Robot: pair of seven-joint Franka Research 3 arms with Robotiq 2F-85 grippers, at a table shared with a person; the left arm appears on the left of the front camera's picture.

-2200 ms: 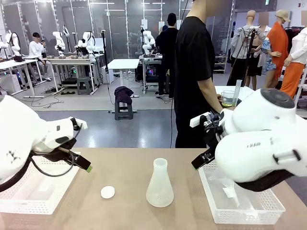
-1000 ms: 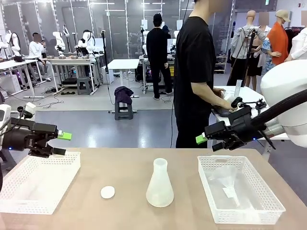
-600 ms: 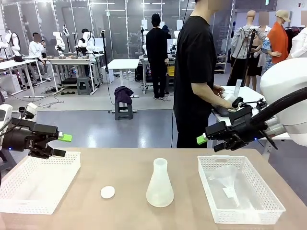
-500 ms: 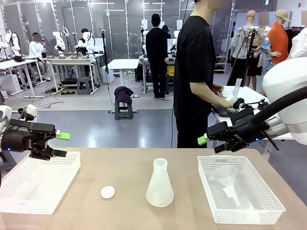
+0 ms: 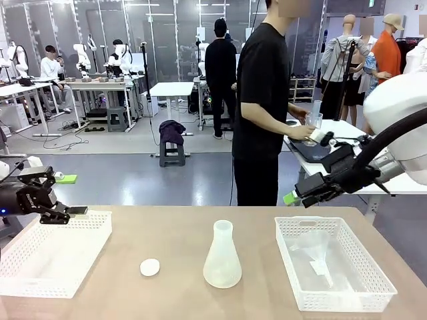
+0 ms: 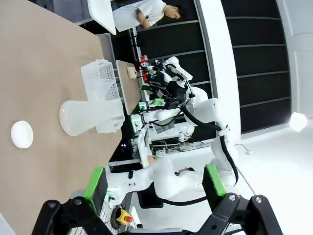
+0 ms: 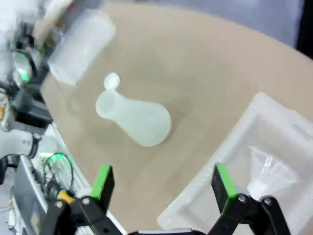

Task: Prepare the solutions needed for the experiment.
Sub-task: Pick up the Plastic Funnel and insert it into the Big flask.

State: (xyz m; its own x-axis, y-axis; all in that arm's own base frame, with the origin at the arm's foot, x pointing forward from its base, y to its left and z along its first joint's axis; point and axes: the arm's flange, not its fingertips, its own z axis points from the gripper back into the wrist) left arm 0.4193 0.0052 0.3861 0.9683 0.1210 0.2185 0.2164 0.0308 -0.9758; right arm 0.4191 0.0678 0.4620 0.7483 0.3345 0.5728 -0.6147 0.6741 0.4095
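Note:
A frosted white conical flask [image 5: 222, 259] stands upright and uncapped at the table's middle, with a round white cap [image 5: 149, 267] lying to its left. Behind the table a person's hand holds a clear beaker [image 5: 312, 123] over a side table; the solutions inside it are too small to tell. My left gripper [image 5: 72, 195] hovers open and empty above the left basket's far edge. My right gripper [image 5: 298, 193] hangs open and empty over the right basket's far edge. The wrist views show the flask [image 6: 90, 116] [image 7: 137, 120] and cap [image 6: 22, 134] [image 7: 112, 81] beyond the open left gripper [image 6: 154, 181] and right gripper [image 7: 162, 186].
A white mesh basket [image 5: 80, 223] sits at the table's left. Another basket [image 5: 303, 293] on the right holds a clear funnel [image 5: 313, 248], which also shows in the right wrist view as the funnel [image 7: 271, 174]. The person in black [image 5: 263, 107] stands at the far edge.
My left gripper has drawn back to the left and my right gripper has shifted slightly right. The person has turned and lifted the beaker off the side table.

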